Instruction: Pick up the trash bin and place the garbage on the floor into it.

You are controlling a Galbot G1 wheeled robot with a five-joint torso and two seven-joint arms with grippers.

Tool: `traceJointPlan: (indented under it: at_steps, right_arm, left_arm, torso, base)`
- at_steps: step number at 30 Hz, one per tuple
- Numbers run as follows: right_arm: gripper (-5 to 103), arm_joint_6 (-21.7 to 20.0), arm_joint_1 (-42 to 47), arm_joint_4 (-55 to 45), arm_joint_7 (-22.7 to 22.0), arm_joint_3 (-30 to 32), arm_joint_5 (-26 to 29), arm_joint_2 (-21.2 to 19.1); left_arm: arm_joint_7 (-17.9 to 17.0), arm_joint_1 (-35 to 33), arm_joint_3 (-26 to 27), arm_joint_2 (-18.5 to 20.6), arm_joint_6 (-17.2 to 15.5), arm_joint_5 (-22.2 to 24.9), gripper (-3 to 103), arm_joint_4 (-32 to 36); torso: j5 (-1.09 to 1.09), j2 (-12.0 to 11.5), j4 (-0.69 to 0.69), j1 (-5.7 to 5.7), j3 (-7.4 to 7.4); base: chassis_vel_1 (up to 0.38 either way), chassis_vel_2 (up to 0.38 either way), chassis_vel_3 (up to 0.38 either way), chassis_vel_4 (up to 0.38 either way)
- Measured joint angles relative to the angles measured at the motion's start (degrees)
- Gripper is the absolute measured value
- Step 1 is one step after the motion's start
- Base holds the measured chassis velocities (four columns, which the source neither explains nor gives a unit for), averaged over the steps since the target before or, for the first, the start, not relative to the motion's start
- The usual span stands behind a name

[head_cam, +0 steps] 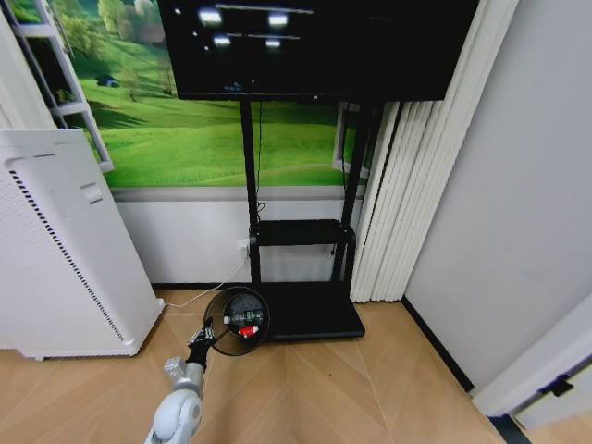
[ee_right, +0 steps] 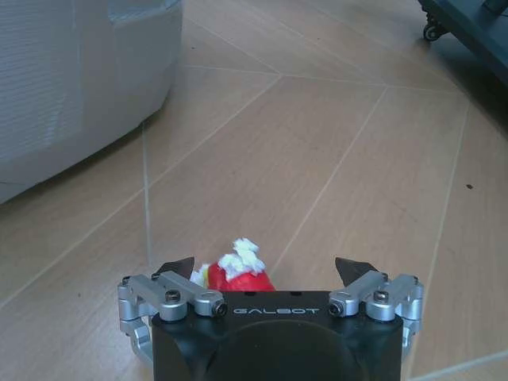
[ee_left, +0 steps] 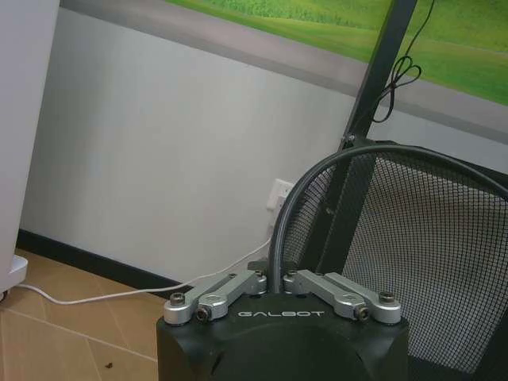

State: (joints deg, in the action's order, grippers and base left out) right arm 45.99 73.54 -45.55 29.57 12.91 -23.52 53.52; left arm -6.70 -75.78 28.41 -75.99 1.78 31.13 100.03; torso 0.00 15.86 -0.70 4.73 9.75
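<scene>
Right gripper [ee_right: 266, 274]: jaws released, straddling the red-and-white garbage piece [ee_right: 238, 270] on the floor [ee_right: 317, 143], piece nearer the left tip. Left gripper [ee_left: 278, 284]: clenched on the trash bin [ee_left: 413, 230] rim, bin lifted, other litter already inside.

The trash bin [head_cam: 238, 321] holds a plastic bottle and a red-and-white piece, beside the TV stand base [head_cam: 310, 314]. In the left wrist view the bin's mesh wall [ee_left: 421, 262] runs off the frame. The red-and-white wrapper [ee_right: 238, 271] is half hidden behind the right gripper [ee_right: 266, 270] body. The white appliance [head_cam: 55, 250] is cut off by the frame edge.
</scene>
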Motion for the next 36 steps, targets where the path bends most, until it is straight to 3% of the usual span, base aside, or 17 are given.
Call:
traceJointPlan:
  at_steps: [14,20,22,29,36]
  right_arm:
    - [99,-0.05,-3.94,5.43,-4.15,0.77,-6.64,2.25]
    - [101,-0.05,-4.76,7.05,-5.13,1.24,-8.51,1.41]
    - [97,-0.05,-4.70,7.15,-5.22,1.35,-8.67,1.13]
    - [102,-0.05,-4.77,7.74,-5.24,1.55,-9.61,0.64]
    - [96,-0.05,-4.56,8.35,-5.67,1.66,-11.89,1.49]
  left_arm:
    - [0.18,-0.86,0.23,0.74,0.26,0.35,2,0.19]
    - [0.16,-0.92,0.42,1.47,0.28,0.88,2,0.88]
    - [0.13,-0.92,0.43,1.76,0.23,1.10,2,1.18]
    - [-0.03,-0.83,0.62,2.55,0.02,1.71,2,1.58]
    - [-0.03,-1.13,0.76,2.39,0.09,1.67,2,1.32]
  torso:
    - [-0.01,0.00,0.00,0.00,0.00]
    - [-0.01,0.00,0.00,0.00,0.00]
    - [-0.01,0.00,0.00,0.00,0.00]
    - [0.00,0.00,0.00,0.00,0.00]
    - [0.00,0.00,0.00,0.00,0.00]
  base:
    - [0.000,0.000,0.000,0.000]
    - [0.000,0.000,0.000,0.000]
    - [0.000,0.000,0.000,0.000]
    - [0.000,0.000,0.000,0.000]
    - [0.000,0.000,0.000,0.000]
